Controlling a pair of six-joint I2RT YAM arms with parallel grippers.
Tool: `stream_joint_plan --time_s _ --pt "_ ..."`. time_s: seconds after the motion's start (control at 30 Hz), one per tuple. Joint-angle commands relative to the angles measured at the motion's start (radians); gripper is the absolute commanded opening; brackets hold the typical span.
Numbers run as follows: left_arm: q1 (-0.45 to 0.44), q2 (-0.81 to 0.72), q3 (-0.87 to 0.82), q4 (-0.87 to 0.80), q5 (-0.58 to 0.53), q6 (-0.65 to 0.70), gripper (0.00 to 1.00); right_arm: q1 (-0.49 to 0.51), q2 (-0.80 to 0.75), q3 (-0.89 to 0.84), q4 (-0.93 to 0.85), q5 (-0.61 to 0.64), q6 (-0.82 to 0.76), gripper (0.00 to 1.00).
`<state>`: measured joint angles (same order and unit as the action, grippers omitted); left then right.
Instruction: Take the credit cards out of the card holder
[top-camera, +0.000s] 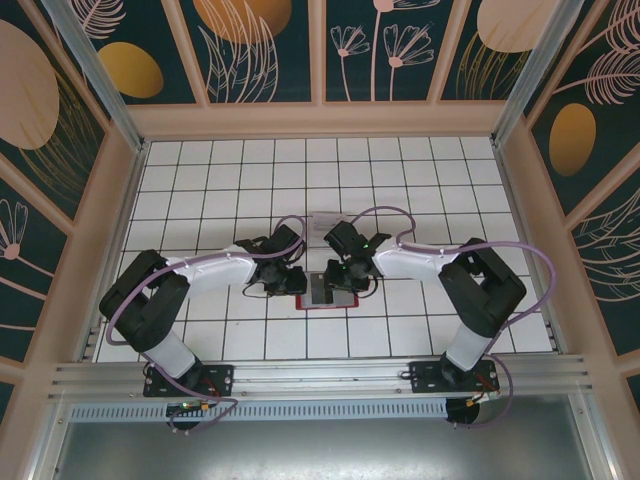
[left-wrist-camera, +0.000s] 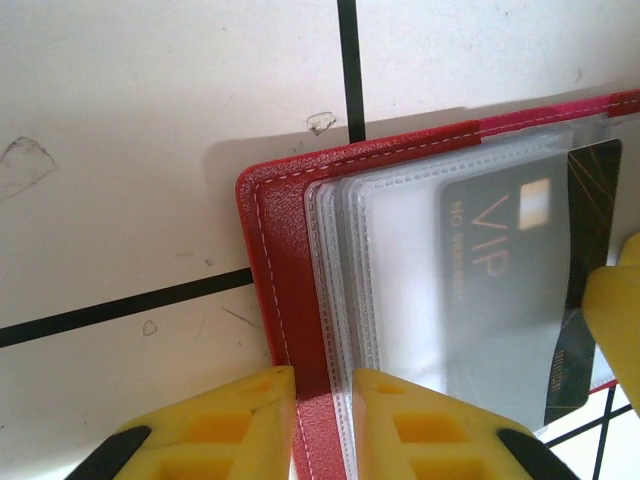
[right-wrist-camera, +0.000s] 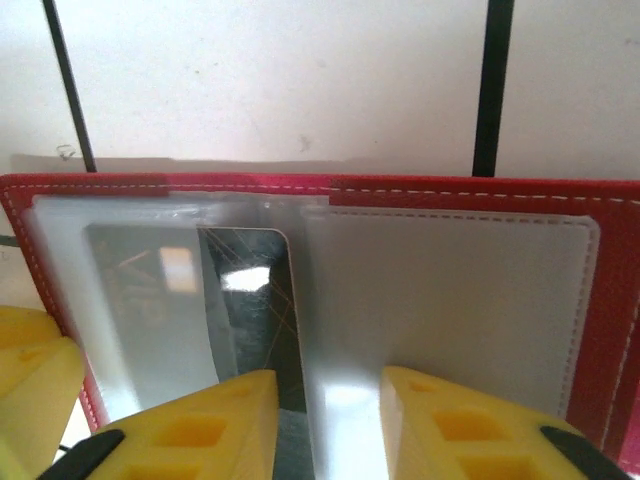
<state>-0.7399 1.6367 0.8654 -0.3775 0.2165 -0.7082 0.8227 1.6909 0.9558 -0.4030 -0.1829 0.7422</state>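
Now the card holder (top-camera: 322, 291) lies open and flat on the white tiled table (top-camera: 220, 190), near the middle and between the two arms. The left gripper (top-camera: 297, 280) is at its left side and the right gripper (top-camera: 352, 272) is at its upper right side, both low on it.

From the left wrist, the yellow fingers (left-wrist-camera: 250, 425) stand one on each side of the red stitched edge of the holder, with the stack of clear sleeves (left-wrist-camera: 345, 300) between them too. The gap is narrow but open, and the edge lies flat beneath it, so this pincer is not clenched on the card holder.

Inside one sleeve is a dark credit card (left-wrist-camera: 500, 290) with the word VIP and a small pale chip. Its far end, with thin gold lines, seems to stick a little out of the sleeve, though the frosted plastic makes this hard to judge.

From the right wrist, the two yellow fingers (right-wrist-camera: 200, 435) are partly apart above that same card's end and the neighbour sleeve (right-wrist-camera: 450, 300). One finger is just beside the card's edge. Whether this pincer grasps the card or only stands over it, I cannot tell.
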Motion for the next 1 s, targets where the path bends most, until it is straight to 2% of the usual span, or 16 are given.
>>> stream_joint_plan --time_s 0.0,0.23,0.5,0.73,0.97 --pt "-0.001 -0.024 0.037 -0.053 -0.029 0.011 0.24 -0.003 -0.066 0.002 -0.012 0.005 0.018 0.36" --pt "-0.002 -0.036 0.071 -0.065 -0.025 0.004 0.27 -0.040 -0.104 -0.081 0.108 -0.101 0.039 0.36" --pt "-0.012 0.040 0.057 -0.022 0.002 0.006 0.27 -0.063 -0.090 -0.141 0.216 -0.191 0.048 0.36" --pt "-0.013 0.071 0.037 -0.054 -0.048 0.025 0.24 -0.075 -0.064 -0.181 0.286 -0.233 0.048 0.35" --pt "-0.014 0.100 0.022 -0.053 -0.040 0.028 0.23 -0.082 -0.035 -0.223 0.356 -0.271 0.049 0.33"
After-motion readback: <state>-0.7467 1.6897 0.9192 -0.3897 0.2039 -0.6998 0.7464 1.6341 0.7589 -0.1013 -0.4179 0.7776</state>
